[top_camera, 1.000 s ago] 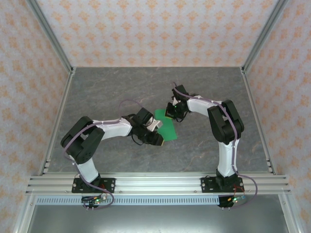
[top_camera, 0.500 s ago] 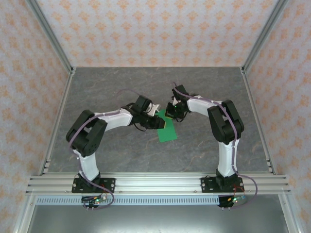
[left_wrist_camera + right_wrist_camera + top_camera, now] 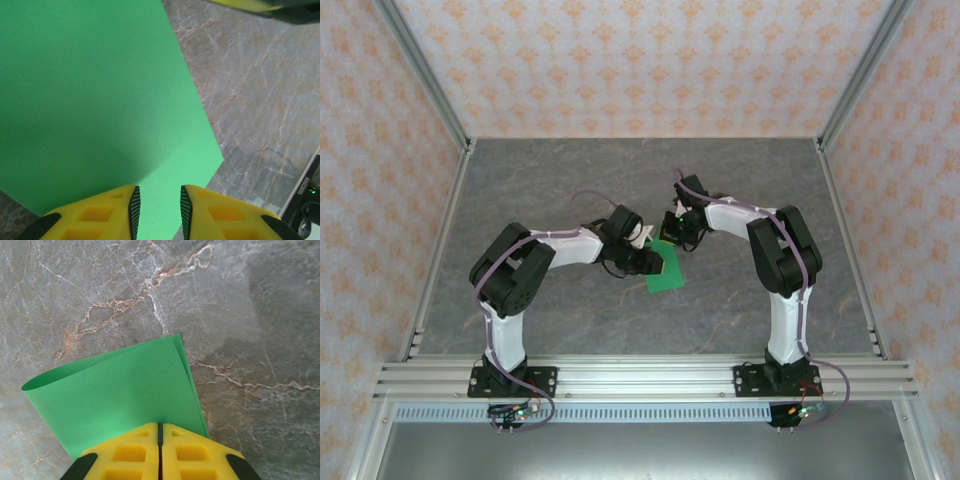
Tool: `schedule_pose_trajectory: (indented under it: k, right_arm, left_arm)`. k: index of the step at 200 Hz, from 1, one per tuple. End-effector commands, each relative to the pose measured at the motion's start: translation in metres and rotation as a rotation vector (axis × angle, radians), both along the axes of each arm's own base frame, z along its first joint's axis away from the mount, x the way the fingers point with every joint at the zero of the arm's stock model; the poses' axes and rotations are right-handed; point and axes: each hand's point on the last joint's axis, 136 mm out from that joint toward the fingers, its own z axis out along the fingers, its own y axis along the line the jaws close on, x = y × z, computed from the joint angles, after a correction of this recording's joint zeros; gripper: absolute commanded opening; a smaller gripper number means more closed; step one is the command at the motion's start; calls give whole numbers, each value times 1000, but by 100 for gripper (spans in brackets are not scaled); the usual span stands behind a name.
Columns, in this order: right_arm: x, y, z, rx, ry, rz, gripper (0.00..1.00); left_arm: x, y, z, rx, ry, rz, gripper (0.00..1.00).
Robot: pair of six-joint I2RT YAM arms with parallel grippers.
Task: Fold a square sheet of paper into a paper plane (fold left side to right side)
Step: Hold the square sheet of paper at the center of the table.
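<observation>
Two layers of square sheet of paper (image 3: 115,385) clamped in right pincer (image 3: 159,432), edges aligned. Left pincer (image 3: 157,200) apart, likely poised for creasing.

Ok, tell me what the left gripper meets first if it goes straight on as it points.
The green sheet of paper, lying directly ahead of the open left gripper; how near is unclear.
</observation>
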Motion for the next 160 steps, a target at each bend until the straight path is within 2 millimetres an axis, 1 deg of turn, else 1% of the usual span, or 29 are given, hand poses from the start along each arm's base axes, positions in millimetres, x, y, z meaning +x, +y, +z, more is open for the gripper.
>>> schedule_pose_trajectory:
  k: [1, 24, 46, 63, 76, 92, 111, 118, 129, 144, 160]
  right_arm:
    - [6, -12, -1, -56, -16, -23, 11]
    - [14, -9, 23, -42, -74, -20, 13]
    - [20, -16, 53, -60, -152, -30, 16]
    - [17, -24, 71, -81, -196, -40, 19]
    - [10, -31, 78, -95, -209, -47, 23]
    - [-5, -39, 78, -104, -200, -41, 24]
    - [-30, -46, 70, -105, -162, -31, 24]
    - [-40, -49, 64, -100, -138, -28, 22]
    - [-53, -49, 57, -75, -107, -28, 19]
    - [-68, -43, 48, -12, -66, -27, 13]
    - [-79, -37, 39, 23, -35, -22, 10]
  left_arm:
    - [-2, 7, -16, 76, 16, 7, 31]
    - [-6, 11, -22, 101, 27, 10, 31]
    - [-10, 15, -26, 119, 35, 13, 31]
    - [-11, 17, -29, 124, 40, 21, 31]
    - [-11, 16, -29, 123, 40, 22, 31]
    - [-10, 16, -28, 123, 37, 25, 31]
    - [-9, 15, -25, 125, 30, 26, 31]
    - [-8, 15, -24, 125, 29, 29, 31]
    - [-7, 14, -22, 122, 24, 31, 31]
    - [-6, 14, -21, 121, 23, 32, 31]
    - [-6, 13, -22, 125, 26, 29, 31]
